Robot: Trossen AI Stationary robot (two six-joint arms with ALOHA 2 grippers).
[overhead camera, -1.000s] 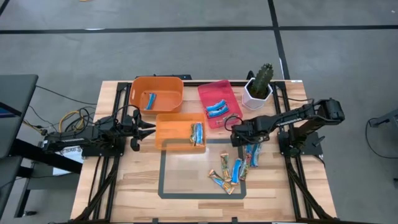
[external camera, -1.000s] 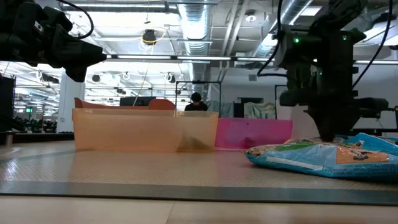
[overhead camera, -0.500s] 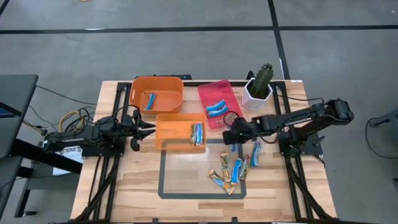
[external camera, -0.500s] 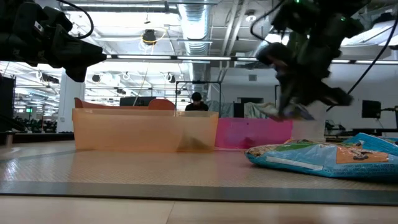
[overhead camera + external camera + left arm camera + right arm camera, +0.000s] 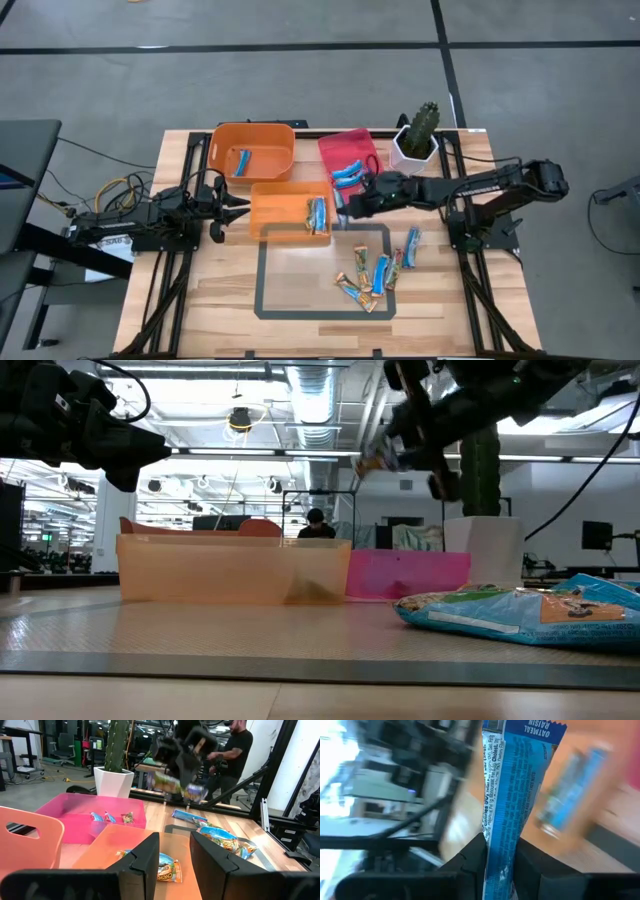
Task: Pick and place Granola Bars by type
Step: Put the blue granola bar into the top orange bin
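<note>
My right gripper (image 5: 347,207) is shut on a blue granola bar (image 5: 512,780), in the air by the right end of the small orange bin (image 5: 270,212). That bin holds two bars (image 5: 317,215). The pink bin (image 5: 365,148) holds blue bars (image 5: 348,176). The large orange bin (image 5: 262,136) holds one blue bar (image 5: 242,160). Several loose bars (image 5: 380,273) lie flat on the table. My left gripper (image 5: 236,208) is open and empty at the small bin's left end. My right gripper pinches the blue bar between its two fingers (image 5: 470,857) near its middle (image 5: 496,840). The rest of the wrapper sticks out past the fingertips. The bar is lifted clear, roughly level under the gripper in the left wrist view (image 5: 176,786).
A potted cactus in a white pot (image 5: 415,140) stands at the far right, beside the pink bin. A black tape rectangle (image 5: 262,285) marks the table's near middle. A person (image 5: 235,750) stands in the room beyond the table.
My right gripper has risen from the loose bars at the table's right with a blue bar, lifting it clear. It has gone toward the table's left, to the gap between the pink bin and the small orange bin.
</note>
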